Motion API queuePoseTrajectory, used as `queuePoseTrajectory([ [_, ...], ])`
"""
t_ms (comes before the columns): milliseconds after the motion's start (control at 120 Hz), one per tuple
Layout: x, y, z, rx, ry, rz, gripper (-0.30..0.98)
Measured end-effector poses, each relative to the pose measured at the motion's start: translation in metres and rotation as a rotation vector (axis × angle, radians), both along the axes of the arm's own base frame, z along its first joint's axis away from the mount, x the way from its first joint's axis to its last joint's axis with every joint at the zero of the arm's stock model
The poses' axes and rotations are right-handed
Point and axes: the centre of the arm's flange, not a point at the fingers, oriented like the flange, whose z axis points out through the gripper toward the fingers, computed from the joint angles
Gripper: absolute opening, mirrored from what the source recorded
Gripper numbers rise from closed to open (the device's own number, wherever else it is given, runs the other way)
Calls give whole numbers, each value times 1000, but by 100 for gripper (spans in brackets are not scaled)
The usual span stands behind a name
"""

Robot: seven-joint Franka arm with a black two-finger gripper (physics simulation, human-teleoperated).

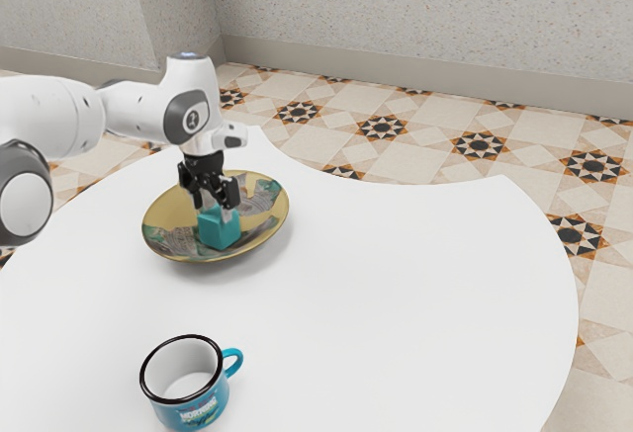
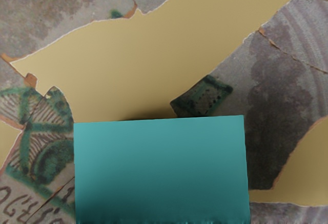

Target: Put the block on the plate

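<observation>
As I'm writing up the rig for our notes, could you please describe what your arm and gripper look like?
My smooth white arm has rounded, tube-like segments. Its joints carry round covers, one a pale disc inside a dark grey ring, another dark grey with a small round emblem. The angular gripper is mostly black.

The blue mug [image 1: 214,399] reads "MORNING"; the plate [image 1: 176,216] bears illegible letter-like marks.
</observation>
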Motion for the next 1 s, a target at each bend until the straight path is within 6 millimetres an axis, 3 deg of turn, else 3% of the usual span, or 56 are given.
queuePoseTrajectory([
  [250, -7, -2, 28, 0, -13, -18, 67],
  [400, -18, -8, 64, 9, -30, -29, 68],
  [600, -43, -27, 135, 18, -65, -46, 68],
  [775, -76, -37, 198, 30, -88, -39, 68],
  [883, -99, -37, 242, 49, -116, -20, 69],
  [1000, -120, -25, 274, 69, -125, 24, 69],
])
